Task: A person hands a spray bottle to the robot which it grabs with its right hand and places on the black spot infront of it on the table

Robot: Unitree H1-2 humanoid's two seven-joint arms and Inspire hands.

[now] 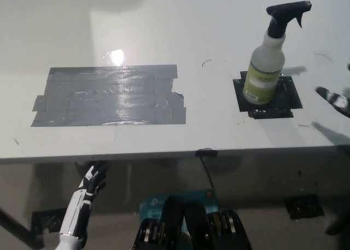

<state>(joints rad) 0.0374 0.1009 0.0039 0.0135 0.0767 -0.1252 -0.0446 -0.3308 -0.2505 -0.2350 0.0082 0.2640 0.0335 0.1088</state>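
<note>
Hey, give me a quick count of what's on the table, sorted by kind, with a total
Spray bottle: 1, upright on the black spot
Black spot: 1
Grey tape patch: 1
Total: 3
</note>
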